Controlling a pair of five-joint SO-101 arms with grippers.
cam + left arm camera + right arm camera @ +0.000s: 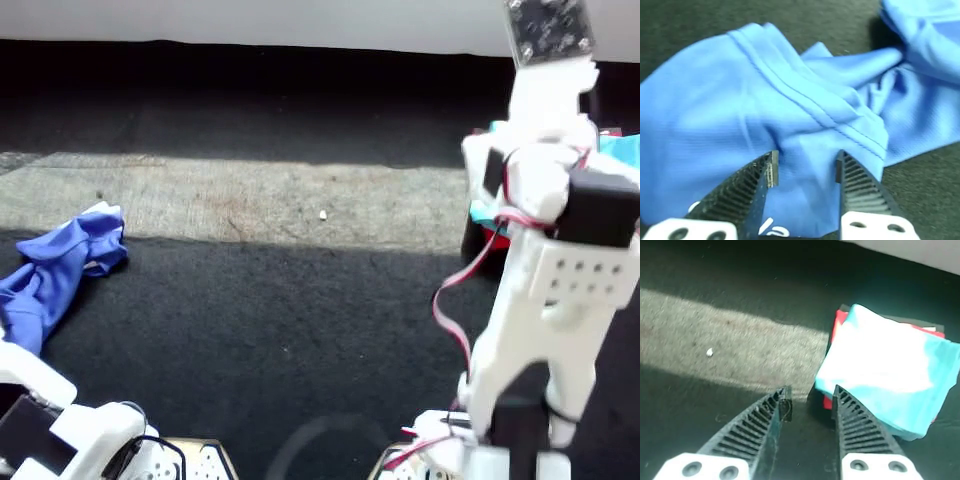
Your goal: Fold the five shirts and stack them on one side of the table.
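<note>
Hovering over the crumpled blue shirt (765, 110), my left gripper (806, 172) has its jaws parted, one on either side of a rise of cloth just beside the stitched hem. Nothing is pinched between them. I judge this placement to be the set-up for a grasp near the hem, since a seamed edge gives a firmer hold than loose fabric.

In the high view the blue shirt lies bunched at the left margin of the table (300, 330), partly across a sunlit band (250, 205), with my left arm low beside it. It is unfolded and well apart from the stack (880, 370), so I take it to be the garment in hand.

My right gripper (811, 402) is likewise released and carries nothing. It is raised above the dark table surface, pointing toward the near corner of the stack. I read this as a move back from the stack, close enough to steady or receive a shirt but touching none.

The stack serves as the store for finished work, at the right side of the table. A folded teal shirt (890, 375) lies uppermost, and a red shirt (840, 322) shows beneath it along one edge. A dark edge (920, 326) shows below these. It may be another folded garment, though I cannot tell how many layers lie under the teal one.

A small white speck (709, 353) rests on the sunlit band, well apart from both shirts.
</note>
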